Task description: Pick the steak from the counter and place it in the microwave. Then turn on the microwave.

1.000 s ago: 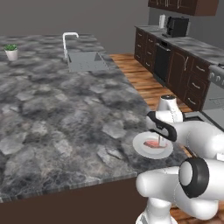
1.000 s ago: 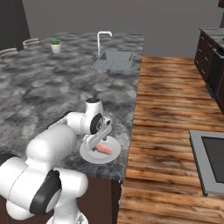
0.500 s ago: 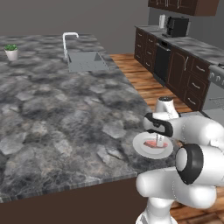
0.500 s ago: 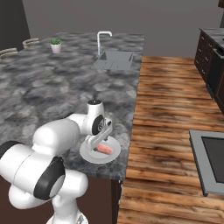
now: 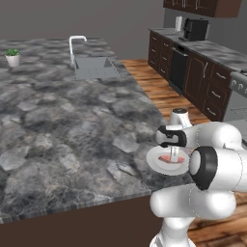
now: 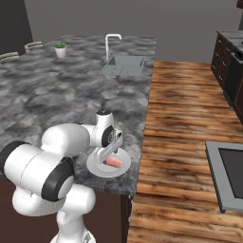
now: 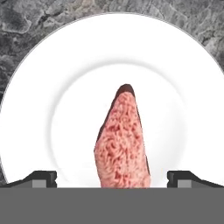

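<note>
The gripper (image 7: 112, 178) points straight down with its fingers (image 7: 43, 178) spread wide on either side of the steak (image 7: 123, 142), which lies on a round white plate (image 7: 65, 78) near the counter's (image 5: 72, 125) front corner, with nothing else close by. The dark mottled counter stretches back to a sink (image 5: 95, 67), a faucet (image 5: 75, 46) and a small potted plant (image 5: 13, 57), with wood floor (image 6: 185, 118) and dark cabinets (image 5: 193, 77) beyond. Compared with a second ago, the hand has come lower over the plate while the steak has not moved.
</note>
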You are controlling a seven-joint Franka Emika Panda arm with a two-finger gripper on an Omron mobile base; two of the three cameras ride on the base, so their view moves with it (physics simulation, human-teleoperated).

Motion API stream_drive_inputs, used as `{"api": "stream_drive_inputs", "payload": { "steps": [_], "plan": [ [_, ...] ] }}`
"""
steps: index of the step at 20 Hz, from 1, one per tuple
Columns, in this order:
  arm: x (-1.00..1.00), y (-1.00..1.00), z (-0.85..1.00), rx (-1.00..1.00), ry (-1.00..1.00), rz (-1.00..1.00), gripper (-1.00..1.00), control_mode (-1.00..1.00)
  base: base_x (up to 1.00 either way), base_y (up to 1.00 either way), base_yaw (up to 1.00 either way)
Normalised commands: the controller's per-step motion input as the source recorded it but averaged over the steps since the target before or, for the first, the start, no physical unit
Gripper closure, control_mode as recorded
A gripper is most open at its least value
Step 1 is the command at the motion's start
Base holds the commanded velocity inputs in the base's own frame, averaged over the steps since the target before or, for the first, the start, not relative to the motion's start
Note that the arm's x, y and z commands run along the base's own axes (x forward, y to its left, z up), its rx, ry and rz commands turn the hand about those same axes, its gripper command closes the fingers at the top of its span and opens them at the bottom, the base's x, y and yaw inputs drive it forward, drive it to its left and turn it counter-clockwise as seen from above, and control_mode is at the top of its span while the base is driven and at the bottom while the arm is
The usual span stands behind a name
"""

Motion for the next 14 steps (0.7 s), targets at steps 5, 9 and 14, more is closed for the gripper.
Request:
{"api": "stream_drive_inputs", "payload": {
  "steps": [5,9,14],
  "plan": [
    [0.11,0.0,-0.18,0.0,0.0,0.0,-1.0,-1.0,0.0,0.0,0.0],
    [0.1,0.0,-0.19,0.0,0.0,0.0,-1.0,-1.0,0.0,0.0,0.0],
    [0.08,0.0,-0.17,0.0,0.0,0.0,-1.0,-1.0,0.0,0.0,0.0]
  ]
}}
